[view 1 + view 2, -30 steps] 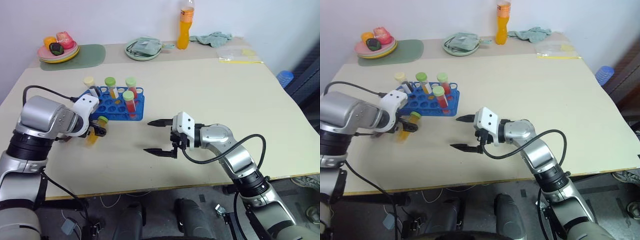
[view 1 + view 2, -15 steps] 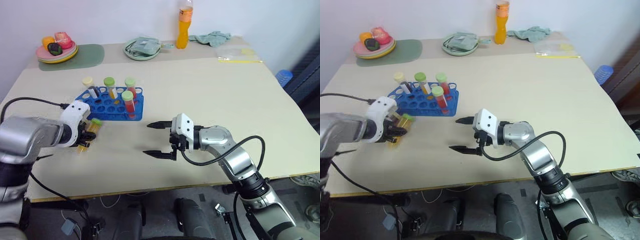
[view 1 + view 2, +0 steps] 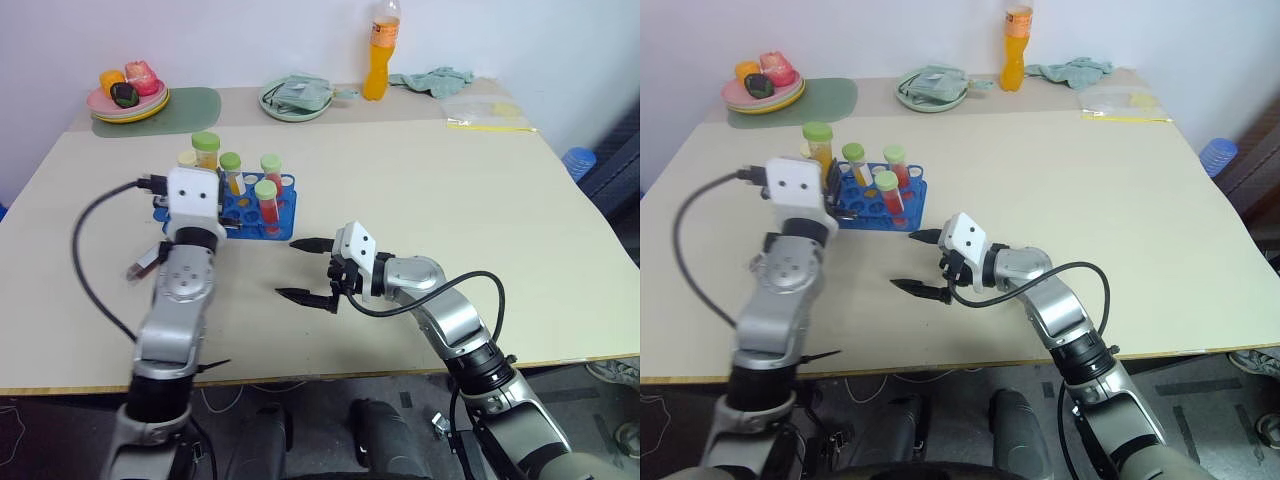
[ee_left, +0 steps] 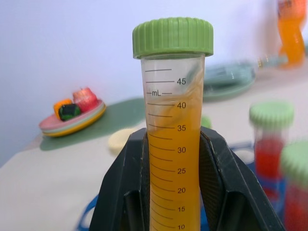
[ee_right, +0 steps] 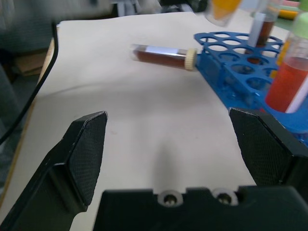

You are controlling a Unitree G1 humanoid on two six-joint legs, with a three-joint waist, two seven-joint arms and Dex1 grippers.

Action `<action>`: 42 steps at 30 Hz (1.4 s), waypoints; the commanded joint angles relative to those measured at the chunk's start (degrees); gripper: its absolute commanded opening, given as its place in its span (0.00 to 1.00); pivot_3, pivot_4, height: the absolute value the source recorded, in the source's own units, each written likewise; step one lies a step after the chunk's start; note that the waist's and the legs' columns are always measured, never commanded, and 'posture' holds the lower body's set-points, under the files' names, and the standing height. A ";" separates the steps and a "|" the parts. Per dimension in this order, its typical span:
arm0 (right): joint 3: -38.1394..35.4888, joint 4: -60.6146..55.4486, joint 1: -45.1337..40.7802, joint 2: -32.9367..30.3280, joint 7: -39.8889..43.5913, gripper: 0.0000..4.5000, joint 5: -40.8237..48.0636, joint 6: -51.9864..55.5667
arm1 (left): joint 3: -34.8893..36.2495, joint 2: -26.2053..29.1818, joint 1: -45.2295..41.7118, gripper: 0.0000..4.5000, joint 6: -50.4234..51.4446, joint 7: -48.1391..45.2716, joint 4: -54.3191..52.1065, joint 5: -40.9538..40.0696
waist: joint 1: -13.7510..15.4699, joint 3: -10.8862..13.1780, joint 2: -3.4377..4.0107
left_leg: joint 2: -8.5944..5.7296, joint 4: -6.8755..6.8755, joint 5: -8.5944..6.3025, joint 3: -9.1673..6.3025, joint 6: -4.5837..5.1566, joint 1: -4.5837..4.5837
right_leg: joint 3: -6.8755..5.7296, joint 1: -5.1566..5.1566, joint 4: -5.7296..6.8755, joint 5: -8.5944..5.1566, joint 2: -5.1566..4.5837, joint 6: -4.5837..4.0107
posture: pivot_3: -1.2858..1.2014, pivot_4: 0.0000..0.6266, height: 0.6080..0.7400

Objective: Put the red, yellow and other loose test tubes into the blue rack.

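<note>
Left gripper (image 4: 174,192) now lifted off table, clamped on yellow tube (image 4: 172,144), upright beside rack (image 3: 262,210). Ready for insertion. Right gripper (image 3: 308,270) spread wide, empty, near rack. Maroon tube (image 5: 163,54) lies beside rack.

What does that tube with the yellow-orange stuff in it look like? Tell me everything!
The yellow-orange tube is clear plastic with a ridged green screw cap and printed millilitre marks down its side. Orange-yellow liquid fills it to about the forty mark, the surface slanting a little. It stands upright, pinched on both sides by the black fingers of the left tool. It is lifted off the table, its cap just above the blue rack and the tubes standing there.
</note>
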 commanded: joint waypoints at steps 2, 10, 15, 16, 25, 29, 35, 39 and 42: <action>-1.36 -1.55 -0.42 0.63 -1.43 1.00 0.27 -0.44 | 0.28 -1.92 -1.50 0.17 -13.85 1.68 8.17 2.87 | -0.03 0.00 0.00 | 0.00 -0.01 0.00 0.01 0.00 0.00 | 0.00 -0.01 0.00 0.00 0.01 0.00 | 0.52 0.24 1.00; -2.03 -3.06 0.90 0.25 -3.54 1.00 0.65 0.66 | 2.79 -3.94 -1.38 0.17 -18.19 1.04 15.04 1.50 | 0.02 0.00 0.00 | 0.00 0.01 0.00 0.02 0.01 -0.01 | -0.01 0.00 0.00 0.00 0.01 0.00 | 0.52 0.24 1.00; -2.25 -3.43 1.14 0.35 -3.97 1.00 0.76 1.08 | 3.39 -5.30 -1.82 0.17 -19.68 -0.86 18.49 0.27 | 0.02 0.00 0.00 | 0.00 0.02 0.00 0.02 0.01 -0.01 | -0.01 0.00 0.01 0.00 0.01 0.01 | 0.52 0.24 1.00; -2.26 -3.46 1.16 0.35 -4.03 1.00 0.73 1.06 | 3.47 -5.43 -2.02 0.17 -19.84 -1.10 19.44 0.10 | 0.02 0.00 0.00 | 0.00 0.02 0.00 0.02 0.01 -0.01 | -0.01 0.00 0.01 0.00 0.01 0.01 | 0.52 0.24 1.00; -2.17 -3.37 0.97 0.24 -4.23 1.00 0.61 0.92 | 4.82 -6.29 -5.39 0.17 -24.66 -2.88 27.75 -1.40 | 0.03 -0.01 0.00 | -0.01 0.04 0.00 0.01 0.01 0.00 | -0.02 0.01 0.02 0.01 0.02 0.01 | 0.52 0.24 1.00; -2.22 -3.69 1.07 0.09 -4.37 1.00 0.57 1.10 | 5.33 -6.80 -6.86 0.17 -28.28 -3.14 31.90 -1.85 | 0.08 -0.01 0.01 | -0.01 0.04 0.00 0.01 0.02 0.00 | -0.02 0.01 0.02 0.01 0.02 0.01 | 0.52 0.24 1.00; -2.34 -4.48 1.28 -0.36 -4.76 1.00 0.51 1.49 | 5.26 -7.23 -6.77 0.28 -31.69 -5.03 35.02 -3.03 | 0.21 -0.01 0.00 | -0.01 0.08 0.01 -0.02 0.02 0.00 | -0.05 0.06 0.02 0.01 0.02 0.02 | 0.52 0.24 1.00; -2.40 -4.94 1.44 -0.55 -4.88 1.00 0.58 1.66 | 6.11 -7.22 -4.71 0.70 -32.26 -8.10 30.84 -5.85 | 0.01 -0.01 0.00 | -0.01 0.08 0.00 -0.02 0.02 0.00 | -0.04 0.06 0.02 0.01 0.02 0.02 | 0.52 0.24 1.00; -2.48 -5.48 1.68 -0.70 -5.00 1.00 0.68 1.86 | 8.76 -6.86 -2.53 0.92 -30.36 -8.88 22.72 -9.97 | -0.23 -0.01 0.00 | 0.01 0.06 0.00 -0.03 0.02 0.00 | -0.04 0.03 0.02 0.01 0.04 0.02 | 0.52 0.24 1.00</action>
